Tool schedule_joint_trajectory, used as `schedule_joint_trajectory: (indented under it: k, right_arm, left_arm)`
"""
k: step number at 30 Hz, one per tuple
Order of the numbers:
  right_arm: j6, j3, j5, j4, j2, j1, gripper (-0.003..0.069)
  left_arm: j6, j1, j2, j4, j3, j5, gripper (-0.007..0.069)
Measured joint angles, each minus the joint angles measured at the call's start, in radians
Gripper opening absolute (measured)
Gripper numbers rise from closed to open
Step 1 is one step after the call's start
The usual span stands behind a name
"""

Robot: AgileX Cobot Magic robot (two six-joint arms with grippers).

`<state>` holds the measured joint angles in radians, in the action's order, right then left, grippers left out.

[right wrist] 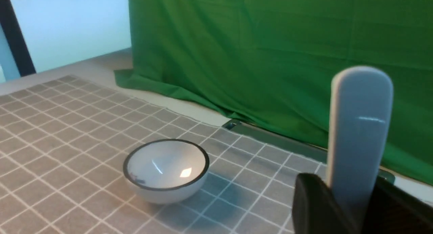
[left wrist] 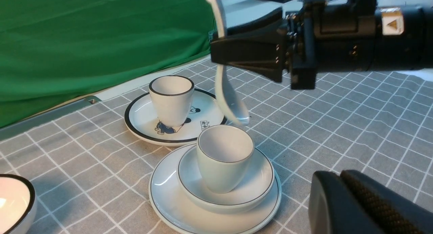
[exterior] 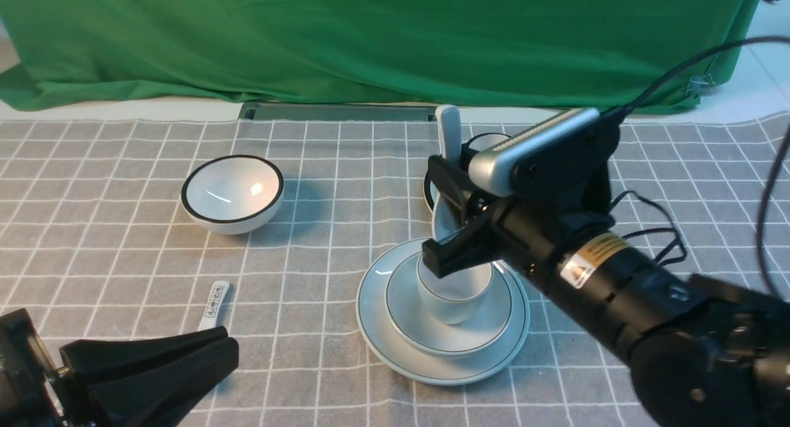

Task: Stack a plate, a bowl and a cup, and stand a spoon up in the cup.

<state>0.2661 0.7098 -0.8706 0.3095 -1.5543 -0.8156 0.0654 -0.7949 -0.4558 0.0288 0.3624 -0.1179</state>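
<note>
A black-rimmed white bowl (exterior: 232, 194) sat alone on the grey checked tablecloth (exterior: 92, 229) before a green backdrop (exterior: 370, 38). A black-rimmed cup (left wrist: 171, 99) stood on a cartoon-printed plate (left wrist: 142, 120), and a character-marked spoon (exterior: 214, 303) lay nearer the camera.

You have the plate (exterior: 372, 313) right of the table's (exterior: 92, 229) middle, with the bowl (exterior: 484, 335) on it and the cup (exterior: 453, 298) in the bowl. The spoon (exterior: 449, 137) hangs upright in the right gripper (exterior: 435, 212), scoop end just over the cup's rim. Behind the stack, a second plate (left wrist: 204, 105) carries a second cup (left wrist: 171, 100). Another bowl (exterior: 232, 192) sits well to the left, and another spoon (exterior: 214, 303) lies before it.
</note>
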Motion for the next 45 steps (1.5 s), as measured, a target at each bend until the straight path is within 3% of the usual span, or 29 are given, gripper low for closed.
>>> schedule_joint_trajectory:
  k: [8,19,26,32,35,40,42,45]
  right_arm:
    - [-0.117,-0.005,-0.068,-0.066,-0.135,0.028,0.0178]
    - [-0.126,-0.005,-0.081,-0.070,-0.198,0.034,0.0178]
    - [-0.122,-0.005,-0.089,-0.072,-0.211,0.034,0.0330]
    - [-0.122,-0.006,-0.059,-0.074,-0.157,0.032,0.0347]
    - [-0.122,-0.006,0.013,-0.071,-0.091,0.020,0.0348]
    - [-0.105,-0.006,0.345,-0.073,0.153,-0.018,0.0314]
    - [-0.091,-0.006,0.628,-0.073,0.307,-0.025,0.0239]
    - [-0.090,-0.006,0.884,-0.073,0.441,-0.025,0.0165]
  left_arm:
    - [0.005,0.000,0.000,0.006,0.000,-0.012,0.0012]
    - [0.005,0.000,0.000,0.007,0.000,-0.015,0.0012]
    - [0.005,0.000,0.000,0.007,0.000,-0.015,0.0012]
    - [0.006,0.000,0.000,0.014,0.000,-0.015,0.0012]
    - [0.006,0.000,0.000,0.015,0.000,-0.012,0.0012]
    - [0.005,0.000,0.032,-0.065,-0.001,0.022,0.0012]
    - [0.005,0.000,0.091,-0.083,-0.029,0.057,0.0012]
    - [0.005,0.000,0.154,-0.087,-0.087,0.140,0.0012]
